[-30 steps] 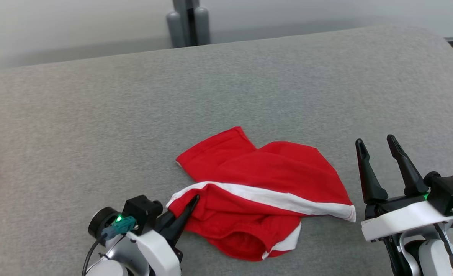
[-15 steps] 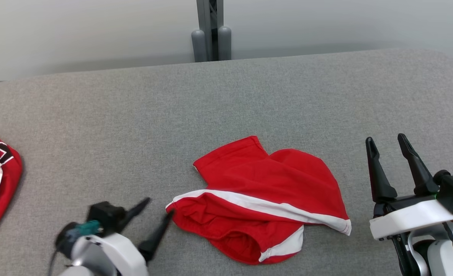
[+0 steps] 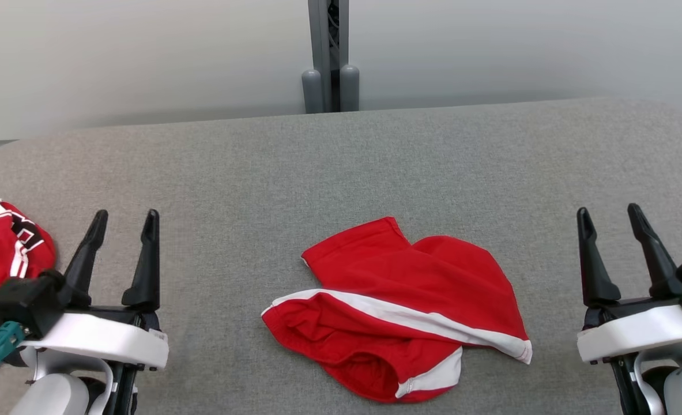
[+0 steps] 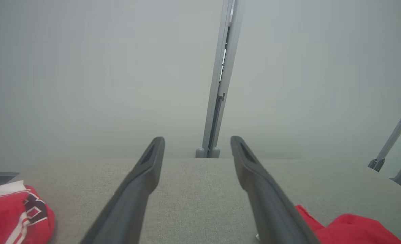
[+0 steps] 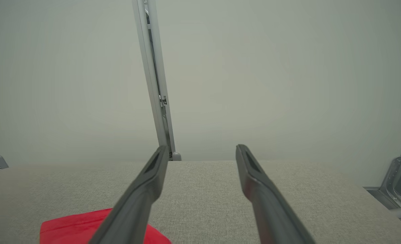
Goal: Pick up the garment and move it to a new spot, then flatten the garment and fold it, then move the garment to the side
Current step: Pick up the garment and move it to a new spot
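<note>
Red cloth with white trim is seen crumpled near the middle of the grey table [image 3: 202, 173]: the garment [image 3: 401, 305], lying between the two grippers and touched by neither. The left gripper [image 3: 126, 214] is held at the near left, its fingers spread wide with nothing between them. The right gripper [image 3: 607, 209] is held at the near right, equally wide and equally empty. Both appear to be raised clear of the surface and are well apart from the cloth.

The move to a new spot is judged done, and flattening is taken as the step in hand. The garment is doubled over itself. A white band [image 3: 398, 314] runs slantwise across it, an open pocket of cloth gapes on the near side, and a further lobe is turned toward the far edge.

For a good result, the two ends of the band should be taken, the left end by the left gripper and the right end by the right gripper, so that the cloth is drawn out sideways rather than bunched. Only the edge should be pinched, low against the table, lest a lower layer be dragged along unevenly. The pull should be made evenly by both arms, and the far lobe should then be smoothed away from the robot.

A second garment [image 3: 0, 248] lies at the left edge, near the left gripper, and should be kept out of the sweep.
</note>
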